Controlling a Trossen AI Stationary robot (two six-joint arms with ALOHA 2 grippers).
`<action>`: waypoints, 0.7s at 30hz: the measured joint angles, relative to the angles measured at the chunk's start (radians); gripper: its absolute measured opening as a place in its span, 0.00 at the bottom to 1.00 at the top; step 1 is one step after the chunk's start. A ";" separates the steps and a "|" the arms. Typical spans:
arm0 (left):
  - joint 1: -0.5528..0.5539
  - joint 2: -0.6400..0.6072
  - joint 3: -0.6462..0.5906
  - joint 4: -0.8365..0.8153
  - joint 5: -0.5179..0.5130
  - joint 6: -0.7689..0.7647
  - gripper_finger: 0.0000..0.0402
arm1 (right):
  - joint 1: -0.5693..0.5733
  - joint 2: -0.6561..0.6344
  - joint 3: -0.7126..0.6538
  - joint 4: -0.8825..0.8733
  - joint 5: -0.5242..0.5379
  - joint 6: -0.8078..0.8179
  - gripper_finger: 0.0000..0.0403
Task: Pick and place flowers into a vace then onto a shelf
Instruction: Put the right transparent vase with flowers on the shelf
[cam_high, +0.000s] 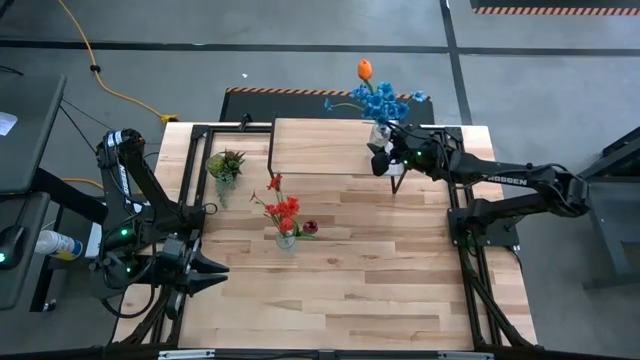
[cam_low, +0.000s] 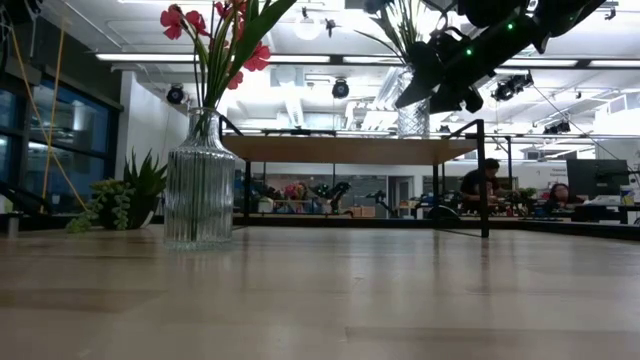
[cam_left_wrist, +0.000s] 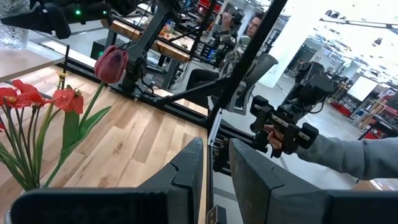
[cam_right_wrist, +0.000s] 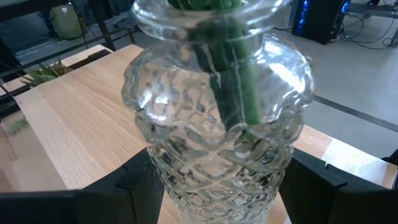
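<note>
The left gripper (cam_high: 212, 272) hung over the near left corner of the big wooden table (cam_high: 340, 290). Its two dark fingers (cam_left_wrist: 186, 171) stood a little apart, with only a thin gap between them, and nothing was in that gap. In the left wrist view, a person's hand (cam_left_wrist: 273, 138) beyond the table edge held a black handle.

A small green potted plant (cam_high: 225, 163) sat at the far left of the table. Nearer the middle stood a ribbed glass vase (cam_low: 199, 182). It held the red flowers (cam_high: 284, 207) and a dark pink bud (cam_high: 310, 227), with their green stems down inside the glass.

The shelf (cam_high: 325, 147) stood at the far side of the table, its light wood top on thin black legs.

At the right end of the shelf was a bumpy glass vase (cam_right_wrist: 217, 130). The blue flowers (cam_high: 383, 100) and the orange tulip (cam_high: 365, 69) stood in it, and their green stems showed through the glass. The right gripper (cam_high: 384, 156) had a finger on each side of this vase and held it. In the low view the vase looked to be on the shelf top or just above it, but that was hard to tell.
</note>
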 joint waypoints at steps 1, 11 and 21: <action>0.000 0.000 0.000 0.000 0.000 0.000 0.28 | 0.000 0.000 0.000 0.000 0.000 0.000 0.61; 0.000 0.000 0.000 0.000 0.000 0.000 0.28 | 0.000 0.065 0.001 0.033 -0.016 0.016 0.61; 0.000 0.000 0.000 0.001 -0.002 -0.004 0.28 | 0.000 0.095 0.001 0.077 -0.019 0.022 0.61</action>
